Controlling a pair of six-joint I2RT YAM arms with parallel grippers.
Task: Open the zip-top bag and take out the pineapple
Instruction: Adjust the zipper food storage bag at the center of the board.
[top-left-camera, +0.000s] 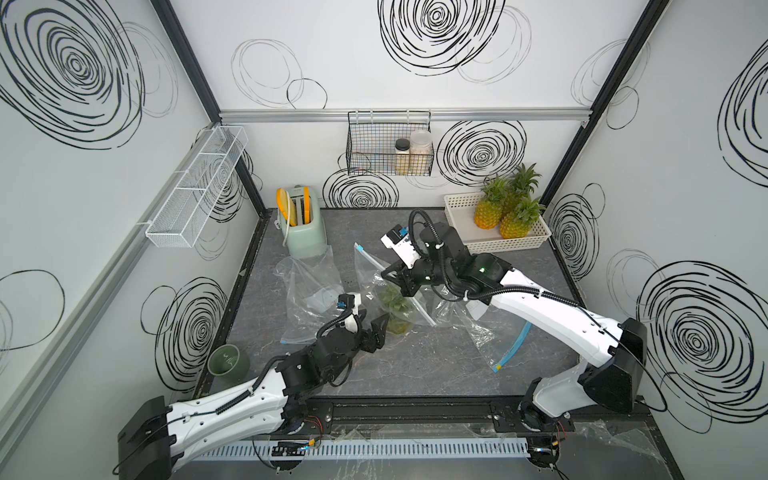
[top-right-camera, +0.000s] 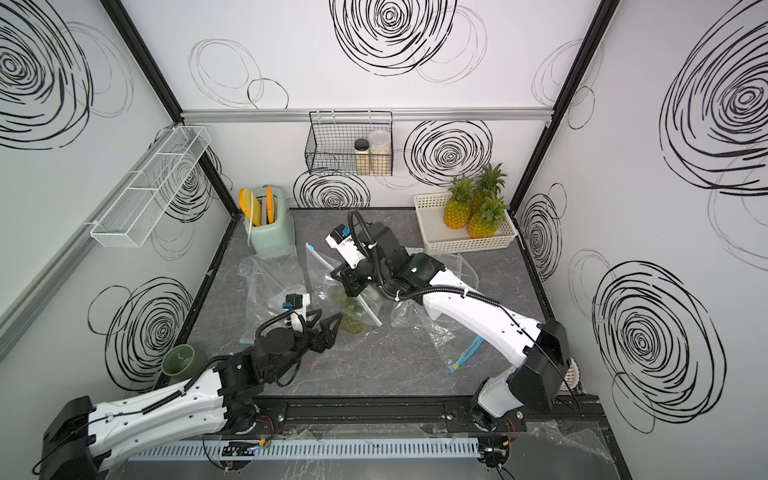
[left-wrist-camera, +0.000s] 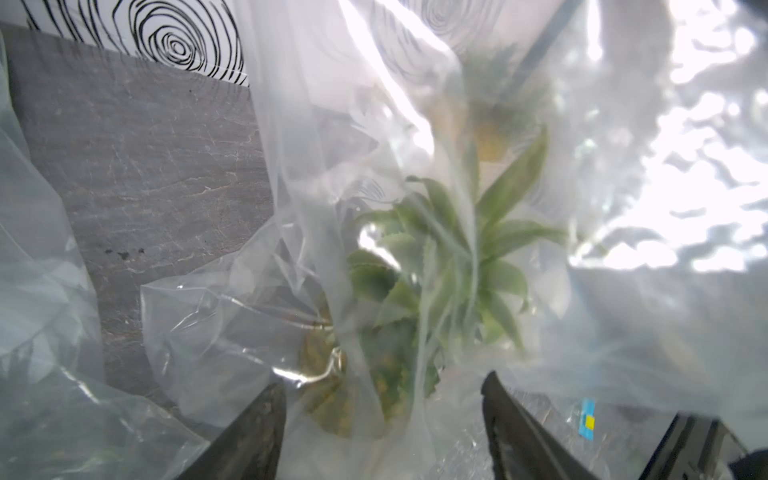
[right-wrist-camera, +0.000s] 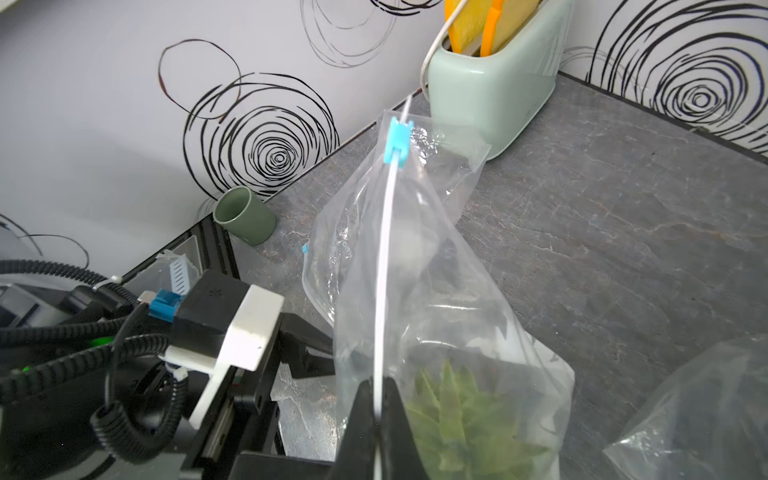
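The clear zip-top bag (top-left-camera: 374, 270) stands raised in mid-table with the pineapple (top-left-camera: 395, 309) inside, green crown up. My right gripper (right-wrist-camera: 378, 386) is shut on the bag's white zip strip (right-wrist-camera: 386, 232); the blue slider (right-wrist-camera: 397, 139) sits at the strip's far end. In both top views the right gripper (top-right-camera: 353, 291) hovers over the crown. My left gripper (left-wrist-camera: 384, 382) is open at the bag's lower end, its dark fingers (left-wrist-camera: 257, 432) apart with film and the pineapple (left-wrist-camera: 457, 257) ahead. In a top view the left gripper (top-left-camera: 380, 328) lies just left of the fruit.
Empty clear bags lie left (top-left-camera: 307, 282) and right (top-left-camera: 486, 332) of the held one. A mint toaster (top-left-camera: 303, 224) stands at the back left. A white basket (top-left-camera: 457, 224) at the back right holds pineapples (top-left-camera: 513, 222). A green cup (top-left-camera: 228, 363) stands by the left arm.
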